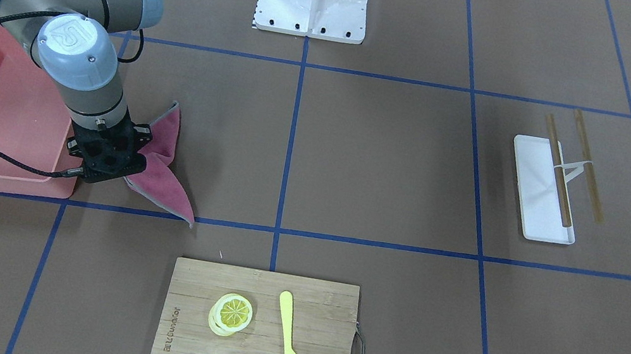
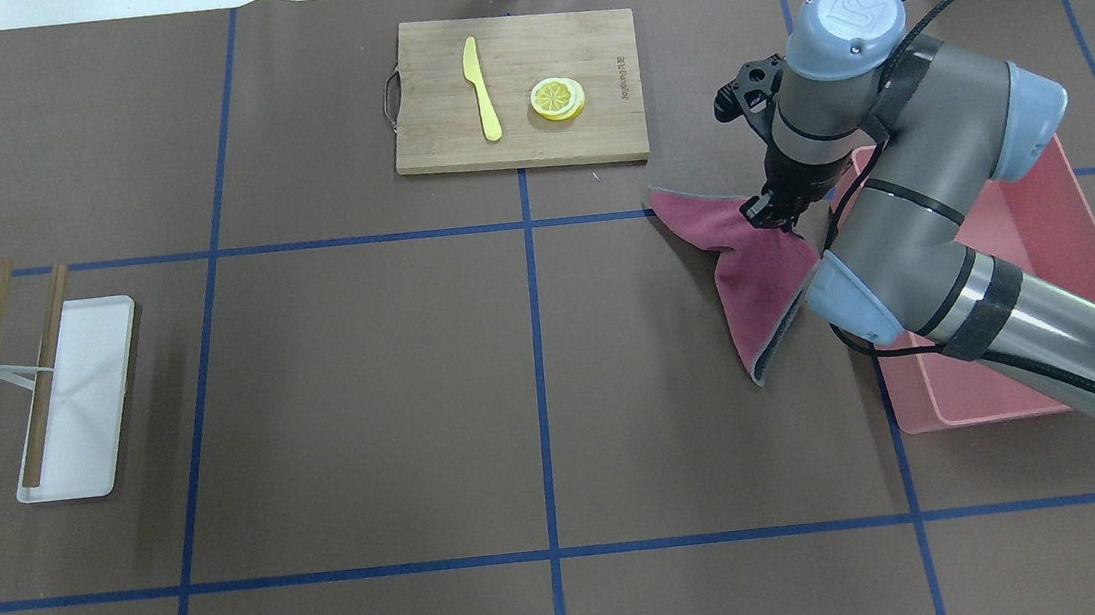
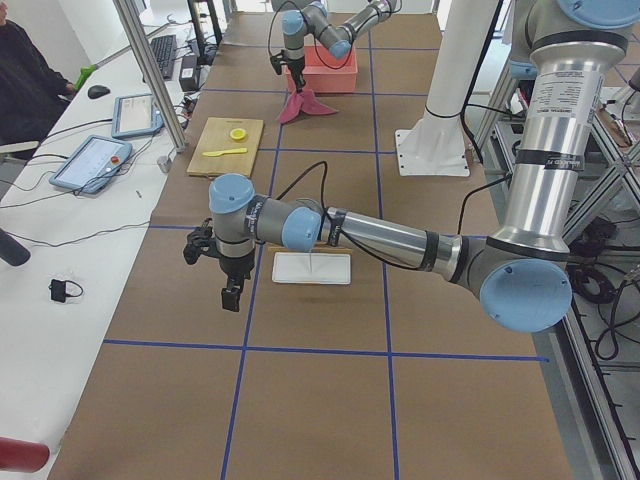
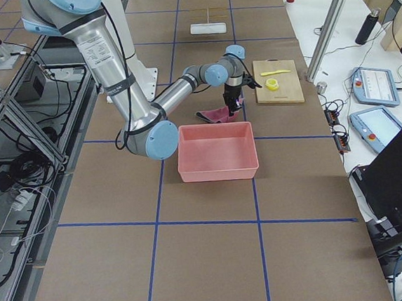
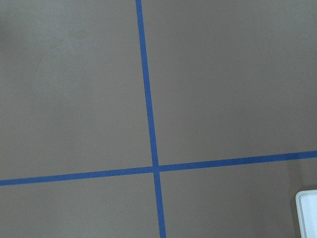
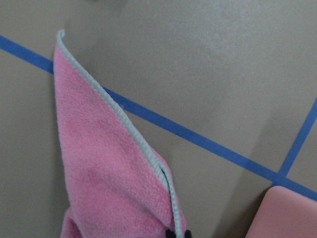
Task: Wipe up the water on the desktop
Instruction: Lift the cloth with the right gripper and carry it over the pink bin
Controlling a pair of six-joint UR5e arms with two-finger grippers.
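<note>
Desktop [image 2: 362, 365] below right jaws, pink cloth [image 2: 755, 272] pinched

Right arm [image 2: 910, 212] bent over a pinched cloth [image 2: 755, 267]; left arm [image 3: 380, 235] bent too, its tool well above the surface [image 2: 367, 415].
The right arm folds at the elbow, and its wrist turns the right tool [image 2: 777, 212] straight down, fingers closed on the bunched top of the cloth. The left arm drops from its shoulder and folds at the elbow, and its wrist drops the left tool [image 3: 232, 297] downward, above the surface and not touching it. Whether that tool's fingers are apart or together cannot be told.
</note>
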